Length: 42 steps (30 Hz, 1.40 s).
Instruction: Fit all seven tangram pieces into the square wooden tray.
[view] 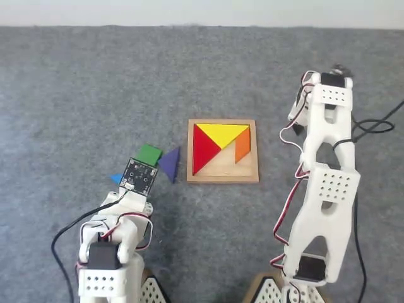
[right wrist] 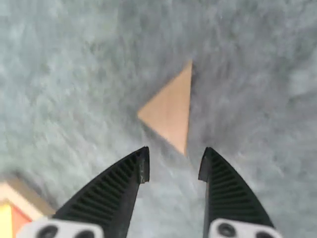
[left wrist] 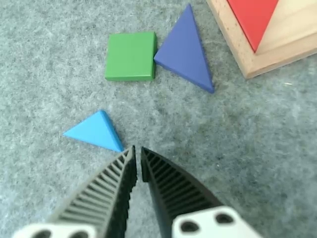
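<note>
The square wooden tray (view: 222,175) holds a red triangle (view: 203,151), a yellow triangle (view: 222,133) and an orange piece (view: 242,149). Left of it on the carpet lie a green square (view: 149,153), a dark blue triangle (view: 170,163) and a light blue triangle (view: 116,178). My left gripper (left wrist: 137,154) is shut and empty, its tips right beside the light blue triangle (left wrist: 94,131). My right gripper (right wrist: 173,163) is open just short of a tan-pink triangle (right wrist: 171,115) on the carpet, not touching it.
The left wrist view shows the green square (left wrist: 131,55) touching the dark blue triangle (left wrist: 185,49), near the tray's corner (left wrist: 262,62). The right arm (view: 325,183) stretches along the table's right side. Grey carpet covers the table.
</note>
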{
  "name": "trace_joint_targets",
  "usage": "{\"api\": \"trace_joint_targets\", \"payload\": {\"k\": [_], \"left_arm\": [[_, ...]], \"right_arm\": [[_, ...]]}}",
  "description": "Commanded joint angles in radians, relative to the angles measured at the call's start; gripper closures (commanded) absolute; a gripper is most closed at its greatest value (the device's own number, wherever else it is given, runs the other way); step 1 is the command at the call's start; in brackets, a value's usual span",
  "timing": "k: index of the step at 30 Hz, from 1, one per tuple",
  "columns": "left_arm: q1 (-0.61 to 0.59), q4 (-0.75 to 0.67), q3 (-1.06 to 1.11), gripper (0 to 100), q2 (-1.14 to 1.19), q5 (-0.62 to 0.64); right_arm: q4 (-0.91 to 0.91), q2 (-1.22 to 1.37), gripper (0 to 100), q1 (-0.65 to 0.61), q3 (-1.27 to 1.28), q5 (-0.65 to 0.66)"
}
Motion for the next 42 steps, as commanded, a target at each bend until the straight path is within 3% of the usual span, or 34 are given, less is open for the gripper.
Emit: {"api": "trace_joint_targets", "payload": {"k": [1,9,16,42], "left_arm": [[-0.005,0.003,-0.007,98,-0.023,-0.011],[-0.005,0.003,-0.007,98,-0.023,-0.011],[-0.005,0.003,-0.007,98,-0.023,-0.011],[-0.005,0.003,-0.007,98,-0.023,-0.011]], "right_arm": [[0.124,-0.074,82.6,-0.022,-0.083,0.114],[0.068,-0.071,81.6,-0.027,-0.158,0.172],[0.015,-0.070,68.0,-0.016,-0.155,0.215],[-0.140,0.061,68.1,-0.015,-0.160,0.209]]}}
